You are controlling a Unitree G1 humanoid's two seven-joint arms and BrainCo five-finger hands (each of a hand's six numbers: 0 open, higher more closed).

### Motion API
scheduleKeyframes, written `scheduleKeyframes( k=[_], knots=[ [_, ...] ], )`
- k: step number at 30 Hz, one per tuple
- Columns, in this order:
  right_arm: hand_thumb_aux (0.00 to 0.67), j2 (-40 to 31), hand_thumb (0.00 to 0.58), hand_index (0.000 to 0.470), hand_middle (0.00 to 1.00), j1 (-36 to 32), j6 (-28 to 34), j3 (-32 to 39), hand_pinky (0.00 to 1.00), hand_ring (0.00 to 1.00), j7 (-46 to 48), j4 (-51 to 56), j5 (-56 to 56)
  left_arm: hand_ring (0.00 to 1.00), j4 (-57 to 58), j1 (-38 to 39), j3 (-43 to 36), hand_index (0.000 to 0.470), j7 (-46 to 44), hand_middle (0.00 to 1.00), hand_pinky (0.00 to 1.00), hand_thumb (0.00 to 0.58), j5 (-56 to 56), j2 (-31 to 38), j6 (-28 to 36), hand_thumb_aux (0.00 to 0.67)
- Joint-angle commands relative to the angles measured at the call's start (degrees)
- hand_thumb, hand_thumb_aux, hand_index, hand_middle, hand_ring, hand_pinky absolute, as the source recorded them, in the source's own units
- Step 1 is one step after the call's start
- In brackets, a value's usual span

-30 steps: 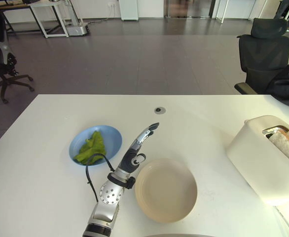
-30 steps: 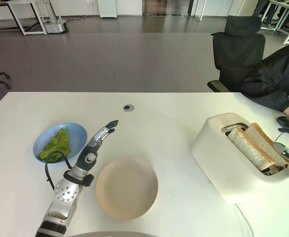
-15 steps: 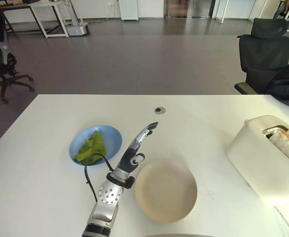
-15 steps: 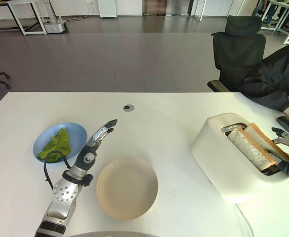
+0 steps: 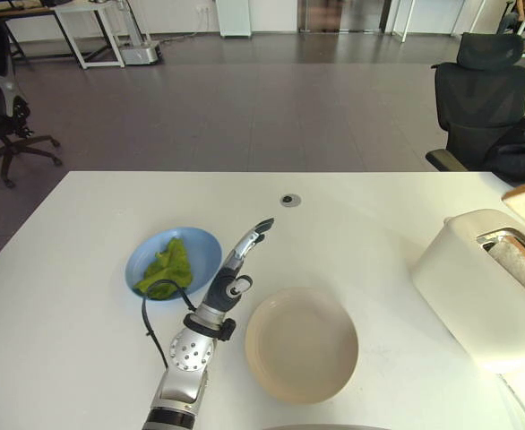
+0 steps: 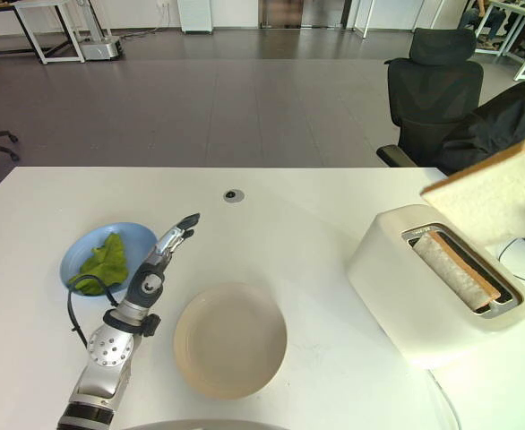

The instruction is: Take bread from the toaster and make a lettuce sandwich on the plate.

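1. The left hand (image 6: 130,303) is seen with its fingers (image 6: 184,224) straight and narrow, nothing held, pointed away and rightward between the round blue plate (image 6: 76,248) of green lettuce (image 6: 106,260) and the round beige plate (image 6: 230,339).
2. Bare white worktop (image 6: 316,215) is seen between the beige plate and the white toaster (image 6: 392,269).
3. One white bread slice (image 6: 486,193) is seen tilted in the air above the toaster, by the right edge; a second slice (image 6: 455,269) is seated in the slot, its long axis running far-left to near-right.

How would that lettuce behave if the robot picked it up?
The lettuce lies crumpled and folded in the blue dish, so it probably droops limply. It looks thin, so likely light and easily torn.
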Motion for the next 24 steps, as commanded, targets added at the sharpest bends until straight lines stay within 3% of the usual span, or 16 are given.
scheduleKeyframes(
  k=[1, 7, 13, 19, 24],
  knots=[
    [0.67, 0.4, 0.58, 0.47, 0.0, -1.3, 3.8, 4.8, 0.0, 0.0, 1.9, -9.0, 4.8, 0.0, -0.4, 0.7, 1.2, 0.0, 0.0, 0.0, 0.0, 0.0, 0.0, 0.8, -0.1, 0.0],
    [0.67, 3.7, 0.58, 0.47, 0.0, -3.3, 6.6, 21.4, 0.0, 0.0, 4.4, -18.6, 5.3, 0.0, -0.2, 1.3, 3.2, 0.0, 0.6, 0.0, 0.0, 0.0, 0.0, 1.8, -0.6, 0.0],
    [0.67, 7.9, 0.58, 0.47, 0.0, -6.7, 10.3, 41.1, 0.0, 0.0, 6.9, -19.7, 0.0, 0.0, -0.4, 3.2, 8.2, 0.0, 2.1, 0.0, 0.0, 0.0, 2.3, 5.0, -1.4, 0.0],
    [0.67, 10.5, 0.58, 0.47, 0.0, -10.1, 15.5, 56.5, 0.0, 0.0, 8.0, -11.8, -9.9, 0.0, 0.9, 4.9, 17.5, 0.0, 8.8, 0.0, 0.0, 0.0, 11.6, 10.2, -0.9, 0.0],
    [0.67, 12.9, 0.58, 0.47, 0.0, -12.3, 16.8, 63.9, 0.0, 0.0, 9.0, -5.6, -16.1, 0.0, 3.2, 5.7, 23.5, 0.0, 15.5, 0.0, 0.0, 0.0, 22.1, 15.9, 2.8, 0.0]
  ],
)
